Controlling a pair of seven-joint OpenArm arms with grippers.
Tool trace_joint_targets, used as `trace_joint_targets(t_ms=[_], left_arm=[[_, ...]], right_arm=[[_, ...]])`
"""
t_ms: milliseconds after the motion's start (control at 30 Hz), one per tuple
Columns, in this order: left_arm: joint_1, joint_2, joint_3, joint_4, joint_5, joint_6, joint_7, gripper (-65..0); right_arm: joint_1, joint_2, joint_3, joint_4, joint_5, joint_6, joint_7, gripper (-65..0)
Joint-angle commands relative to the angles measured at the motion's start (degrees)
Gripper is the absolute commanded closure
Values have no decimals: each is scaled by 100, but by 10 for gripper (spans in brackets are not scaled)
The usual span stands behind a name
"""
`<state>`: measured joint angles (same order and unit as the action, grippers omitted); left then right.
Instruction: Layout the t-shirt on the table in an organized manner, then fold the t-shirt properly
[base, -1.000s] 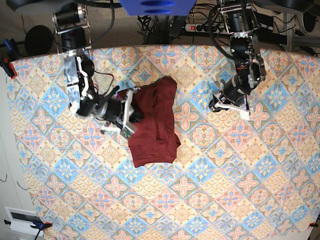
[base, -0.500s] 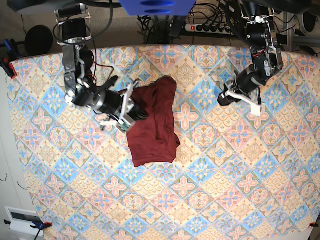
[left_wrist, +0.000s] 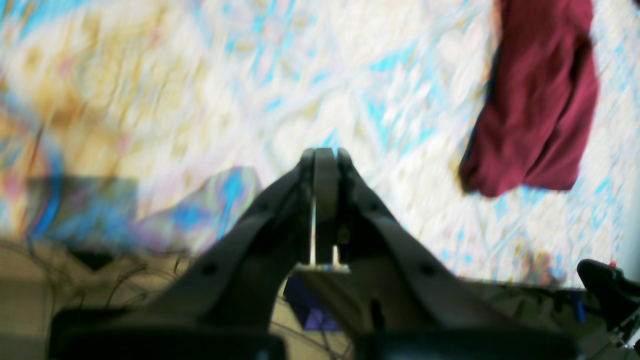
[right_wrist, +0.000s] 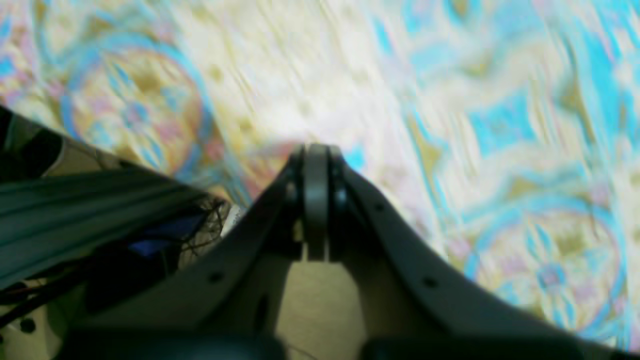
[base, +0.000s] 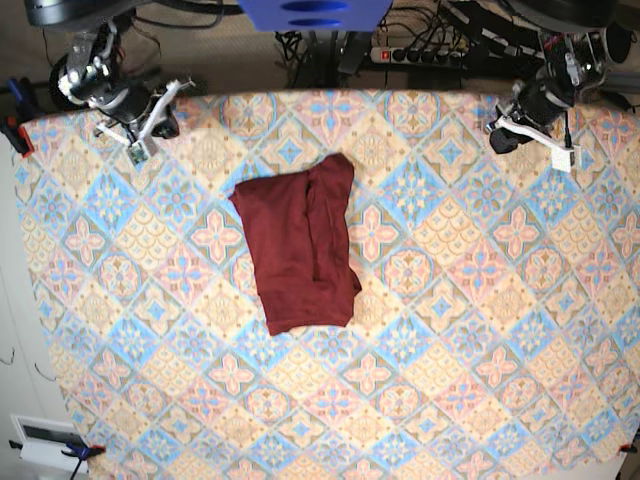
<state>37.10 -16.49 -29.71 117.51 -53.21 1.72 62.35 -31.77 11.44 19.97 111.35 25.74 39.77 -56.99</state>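
The t-shirt (base: 298, 243) lay folded into a narrow oblong near the middle of the table (base: 480, 330), its long axis running from the far edge toward the near edge. The left gripper (base: 497, 134) and the right gripper (base: 150, 113) hung at opposite far corners, both pinched shut and empty, the left one somewhat nearer the garment

A: Up top, dead centre: glossy blue housing (base: 315, 12), cut off by the frame.

B: Just right of it, white power strip (base: 425, 56), red switch at the left end, plugs in a row.

A: Black cables (base: 305, 48) tangled below the housing.

B: Far left, red-and-blue clamp (base: 14, 128).

A: Bottom-left corner, white box (base: 42, 436), second clamp (base: 78, 452) just beside it.

B: Bottom right, third clamp (base: 628, 449), barely peeking in.
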Motion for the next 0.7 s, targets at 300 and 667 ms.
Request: trace_joint_targets(t_ms=[300,667], left_arm=[[1103,-87,-954,104,-72,-18,-112,0],[1868,-96,-602,-222,420,-18,-129,0]], right_arm=[[-1179,38,1480,166,789,23,174,0],[-1777,-76,1630,-133,-117,23,174,0]])
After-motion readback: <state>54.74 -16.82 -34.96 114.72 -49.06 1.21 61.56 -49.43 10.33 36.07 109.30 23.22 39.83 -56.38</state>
